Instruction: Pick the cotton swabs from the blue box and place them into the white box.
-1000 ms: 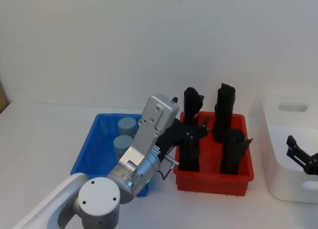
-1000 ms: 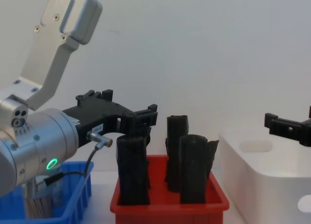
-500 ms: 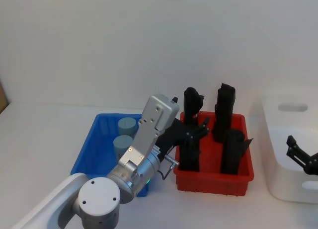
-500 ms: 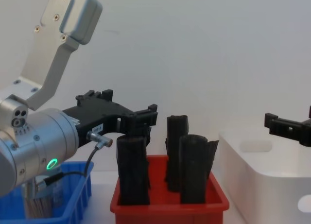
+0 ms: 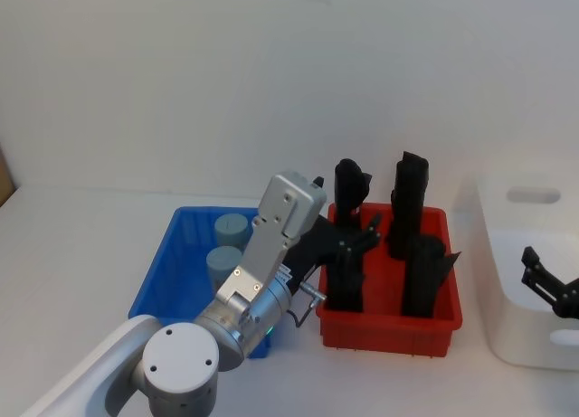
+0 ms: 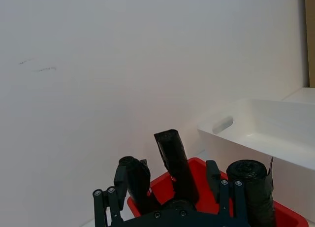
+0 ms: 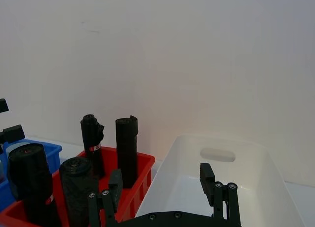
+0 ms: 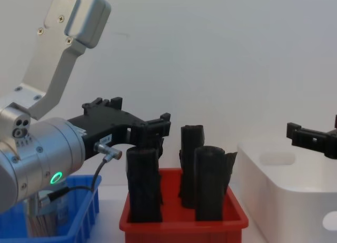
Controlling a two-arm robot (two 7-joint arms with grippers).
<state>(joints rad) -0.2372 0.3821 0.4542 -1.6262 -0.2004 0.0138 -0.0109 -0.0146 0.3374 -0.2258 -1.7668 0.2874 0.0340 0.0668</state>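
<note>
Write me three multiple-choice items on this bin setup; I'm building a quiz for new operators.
1. The red bin stands: A) between the blue box and the white box; B) left of the blue box; C) inside the white box.
2. Count of black rolls in it: A) two; B) four; C) six.
3. The left claw is: A) shut on a roll; B) open, empty; C) shut tight.
A: head view shows blue, red, white in a row. B: four stand in it. B: its fingers are apart.
</note>
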